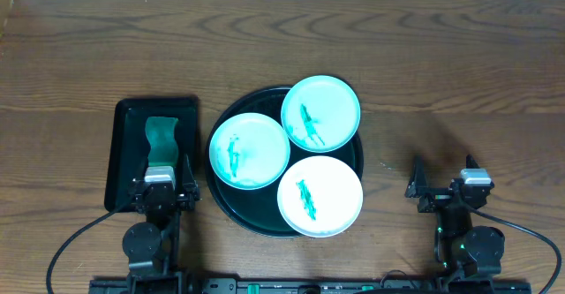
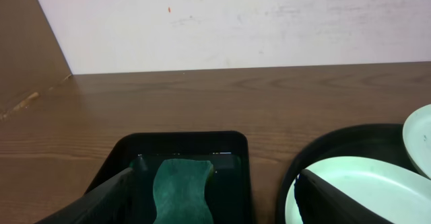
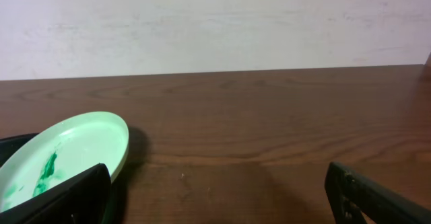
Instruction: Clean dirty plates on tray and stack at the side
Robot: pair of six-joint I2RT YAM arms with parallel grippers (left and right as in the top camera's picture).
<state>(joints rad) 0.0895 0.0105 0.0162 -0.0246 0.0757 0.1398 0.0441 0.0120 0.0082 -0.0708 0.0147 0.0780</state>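
Three small round pale plates with green smears lie on the large round dark tray (image 1: 231, 207): a left plate (image 1: 249, 150), a back right plate (image 1: 320, 111) and a front plate (image 1: 320, 196). My left gripper (image 1: 161, 181) is open and empty at the front of a black rectangular tray, to the left of the round tray. In the left wrist view my left gripper (image 2: 215, 204) frames a green sponge (image 2: 180, 189), with the left plate (image 2: 363, 183) at the right. My right gripper (image 1: 446, 181) is open and empty over bare table, right of the tray. In the right wrist view my right gripper (image 3: 219, 197) has a plate (image 3: 67, 150) at its left.
The black rectangular tray (image 1: 124, 153) holds the green sponge (image 1: 162, 139). Brown wooden table (image 1: 441, 64) surrounds everything. A pale wall (image 3: 215, 22) stands behind the table's far edge. Cables run from both grippers toward the front edge.
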